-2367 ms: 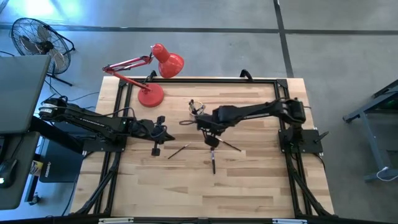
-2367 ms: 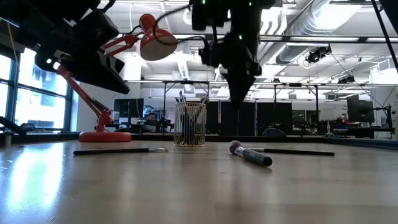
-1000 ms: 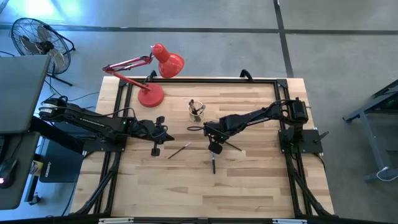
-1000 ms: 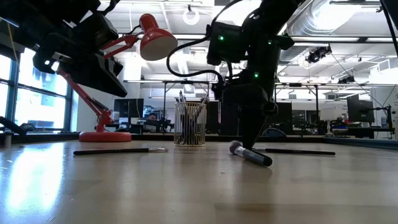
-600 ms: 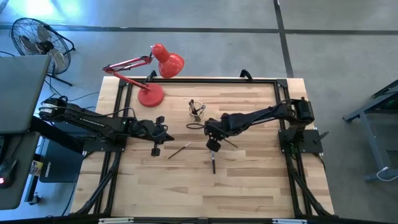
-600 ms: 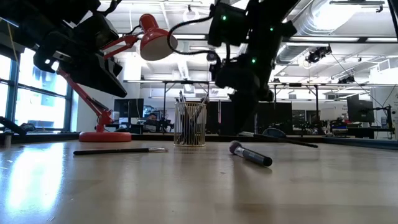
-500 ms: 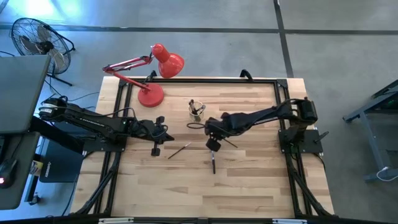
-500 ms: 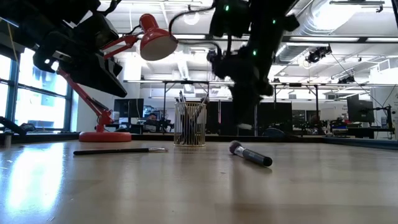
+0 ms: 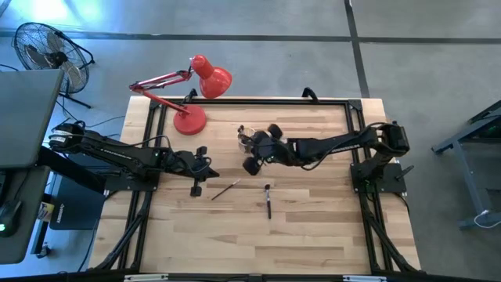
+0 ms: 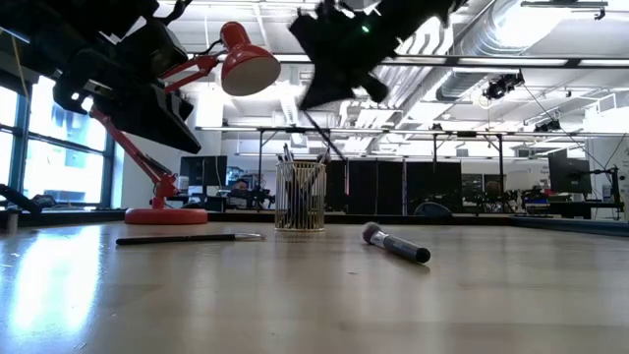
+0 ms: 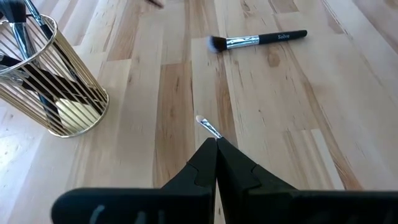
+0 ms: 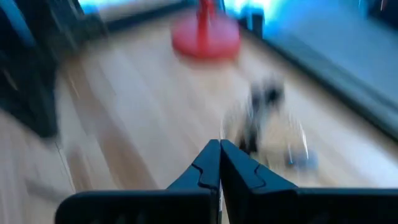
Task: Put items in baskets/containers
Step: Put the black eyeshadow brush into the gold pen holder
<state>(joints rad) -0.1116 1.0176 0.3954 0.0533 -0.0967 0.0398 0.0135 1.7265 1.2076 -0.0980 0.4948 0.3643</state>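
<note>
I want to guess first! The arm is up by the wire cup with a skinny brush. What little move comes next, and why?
Probably nudge the right end effector so the thin brush hangs over the wire cup, then lower it. It looks shut on the brush, whose lower end slants just above the rim.

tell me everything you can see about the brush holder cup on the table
The cup is a small round holder whose wall is thin gold-coloured vertical wires, so its contents show through. It stands upright on the wooden table, near the red lamp's base, and holds several thin dark brushes that stick out above its rim. The right gripper hovers beside it.
</note>
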